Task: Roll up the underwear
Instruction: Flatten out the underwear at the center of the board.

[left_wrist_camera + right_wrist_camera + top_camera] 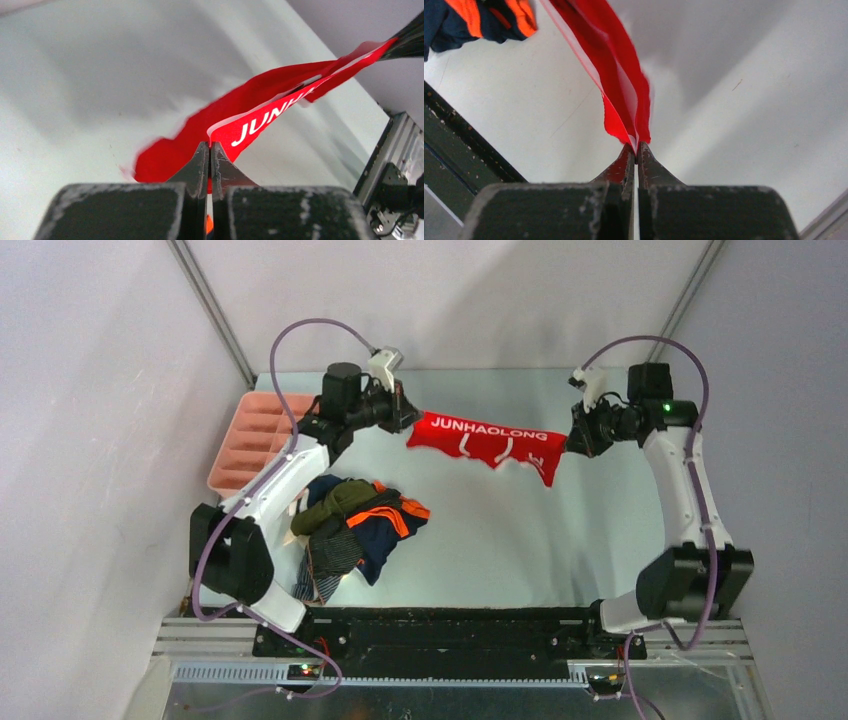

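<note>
Stretching the red underwear point(487, 443) taut above the surface point(500, 540) near its far edge, left tool point(411, 421) and right tool point(567, 445) each pinch tight on a waistband end, probably to lay it flat.

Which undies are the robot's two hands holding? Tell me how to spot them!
Look above the far end of the white table. Stretched from the left gripper to the right gripper is the red underwear. Only it has white letters; the others lie in a pile.
</note>
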Controlling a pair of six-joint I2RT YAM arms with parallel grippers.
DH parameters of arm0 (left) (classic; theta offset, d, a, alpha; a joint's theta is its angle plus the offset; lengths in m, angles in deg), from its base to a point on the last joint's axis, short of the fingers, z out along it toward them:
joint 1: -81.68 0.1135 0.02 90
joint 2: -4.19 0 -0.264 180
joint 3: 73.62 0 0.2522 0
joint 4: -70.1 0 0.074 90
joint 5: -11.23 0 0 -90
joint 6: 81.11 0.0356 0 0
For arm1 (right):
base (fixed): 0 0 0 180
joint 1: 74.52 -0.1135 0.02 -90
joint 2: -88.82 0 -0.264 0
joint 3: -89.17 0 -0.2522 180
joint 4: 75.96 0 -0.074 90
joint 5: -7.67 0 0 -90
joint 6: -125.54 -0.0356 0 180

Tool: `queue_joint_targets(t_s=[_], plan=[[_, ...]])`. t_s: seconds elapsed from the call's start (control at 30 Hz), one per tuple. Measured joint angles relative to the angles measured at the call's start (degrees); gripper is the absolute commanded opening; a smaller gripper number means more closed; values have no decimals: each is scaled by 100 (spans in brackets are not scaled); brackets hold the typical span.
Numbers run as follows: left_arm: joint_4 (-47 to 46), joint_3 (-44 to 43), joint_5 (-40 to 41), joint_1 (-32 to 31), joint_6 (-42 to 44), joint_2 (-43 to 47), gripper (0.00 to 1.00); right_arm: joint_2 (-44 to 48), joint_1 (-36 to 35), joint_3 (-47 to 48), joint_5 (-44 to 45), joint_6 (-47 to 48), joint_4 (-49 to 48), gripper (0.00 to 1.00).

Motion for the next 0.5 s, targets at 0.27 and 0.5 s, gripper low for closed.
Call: queue_joint_targets(t_s=[0.27, 0.5], plan=[[564, 929, -125, -407, 573, 1110, 0, 1941, -455, -831, -297, 236, 551, 0], [603, 1567, -166, -597, 664, 1838, 0, 3171, -494, -1805, -415, 297, 1274, 0]])
